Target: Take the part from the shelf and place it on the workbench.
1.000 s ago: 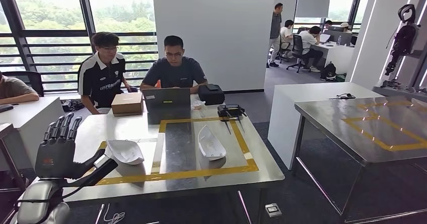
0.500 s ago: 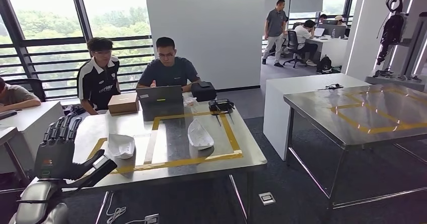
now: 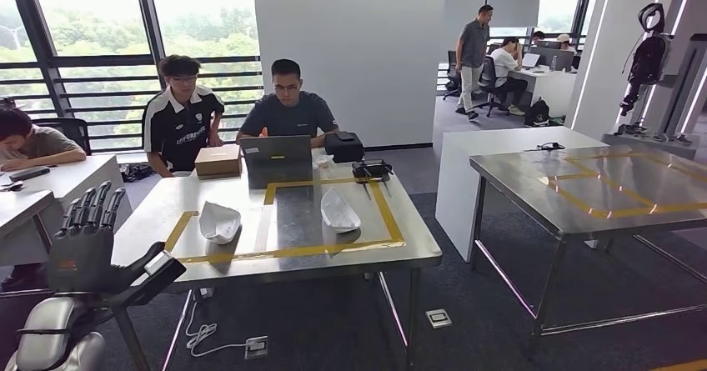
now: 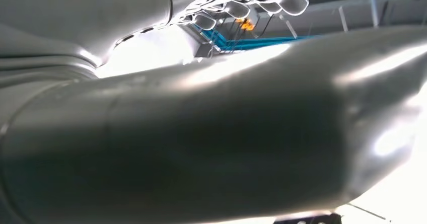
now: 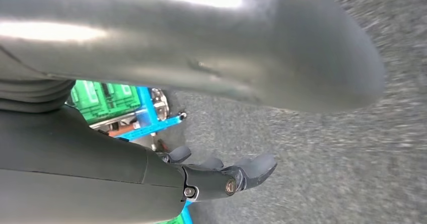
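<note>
Steel surface (image 3: pixel 250 200) ahead of us, two white parts resting on it.
Nearest, our left hand (image 3: pixel 83 250) is raised, fingers (image 3: pixel 93 208) straight, spread, holding nothing; our right hand (image 5: pixel 221 176) hangs over grey floor, fingers loosely apart, empty. Farther off, one part (image 3: pixel 219 220) lies beside the yellow tape; the other (image 3: pixel 339 209) lies inside it.

The left hand's grey thumb (image 4: pixel 211 133) looms close, blurred.
</note>
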